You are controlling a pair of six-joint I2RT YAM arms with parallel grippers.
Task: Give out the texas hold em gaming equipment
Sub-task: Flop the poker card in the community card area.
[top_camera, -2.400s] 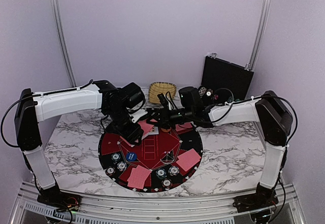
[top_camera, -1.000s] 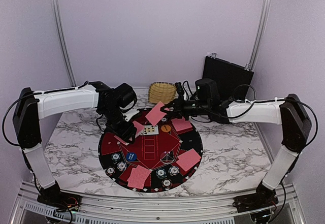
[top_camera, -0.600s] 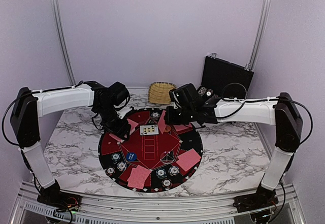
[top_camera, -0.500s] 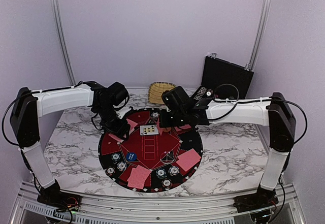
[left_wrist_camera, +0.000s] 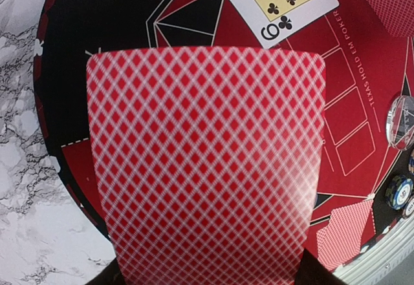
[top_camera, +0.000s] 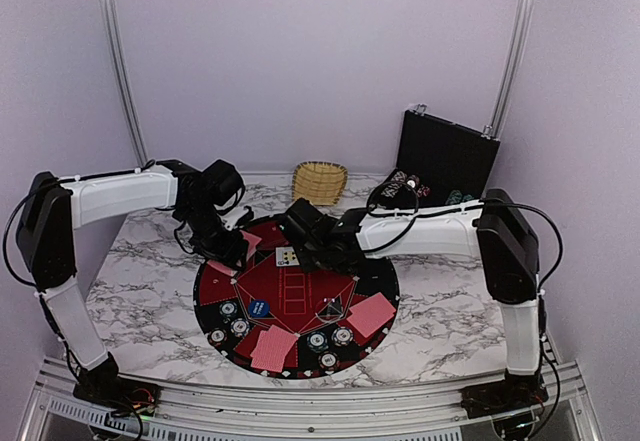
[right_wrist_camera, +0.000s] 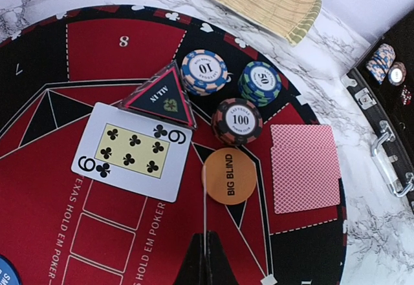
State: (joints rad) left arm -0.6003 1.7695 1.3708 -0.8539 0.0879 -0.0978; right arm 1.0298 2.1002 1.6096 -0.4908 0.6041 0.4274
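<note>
Marble table (top_camera: 130, 291) carries the round numbered mat (top_camera: 300, 306), with both arms reaching in over its far half.

1. Left gripper (top_camera: 232, 253): positioned over the mat's rim at about 10 o'clock in the overhead view. The jaws are clamped on a red-backed card (left_wrist_camera: 207, 168). Whether it is a single card or a stack cannot be told.
2. Card axis: in the left wrist view the long axis runs straight out from the jaws, 6 to 12 o'clock. The free short edge leads, pointing at the face-up six of clubs (left_wrist_camera: 278, 0).
3. Right gripper (right_wrist_camera: 207, 262): the jaws are closed on a thin card, seen edge-on. It hangs low over the mat's far centre. The six of clubs lies at about 10 o'clock from its tips in the right wrist view, and the orange Big Blind disc (right_wrist_camera: 229, 175) just beyond them at 12 o'clock.
4. Governing relation: in the overhead view the left gripper's card lies at roughly 9 o'clock from the right gripper, just past the six of clubs. The right arm is not free either, but is near. A handover would probably require it to release its own card and meet the left one's free edge.
</note>
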